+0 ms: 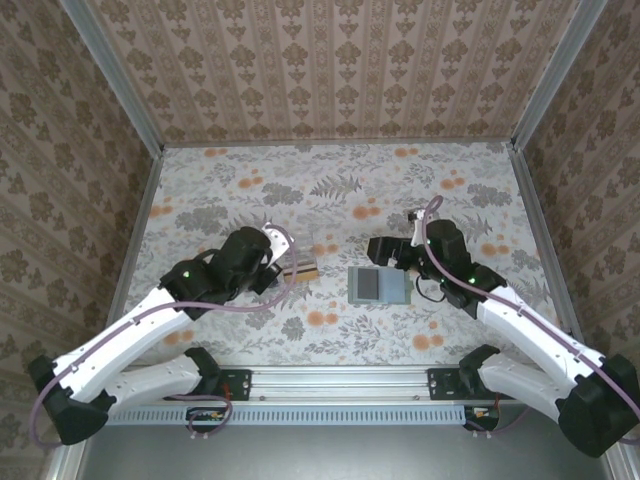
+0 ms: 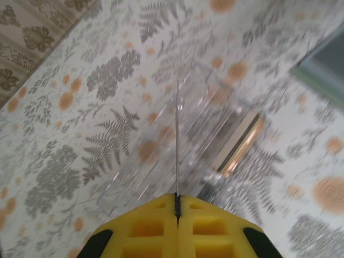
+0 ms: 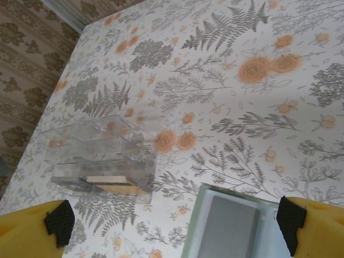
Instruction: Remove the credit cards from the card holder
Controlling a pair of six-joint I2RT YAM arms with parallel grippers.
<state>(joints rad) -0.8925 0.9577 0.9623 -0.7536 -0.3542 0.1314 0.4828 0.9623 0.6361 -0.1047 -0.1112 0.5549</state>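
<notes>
Left gripper [image 2: 177,208], at the bottom of your left wrist view, has its yellow fingers pressed together on a thin card [image 2: 177,140] seen edge-on, with the clear case [image 2: 215,123] behind it. Your right gripper [image 3: 174,224] stands wide apart, and you see the open card holder [image 3: 231,226] at bottom centre between its fingers. A tan-orange card [image 3: 110,185] lies in the case, lower left.

Grey-green card holder [image 1: 378,285], tan dark-striped card [image 3: 107,181], clear case [image 3: 97,148], white tabletop [image 1: 330,190] with grey ferns, orange blossoms.
</notes>
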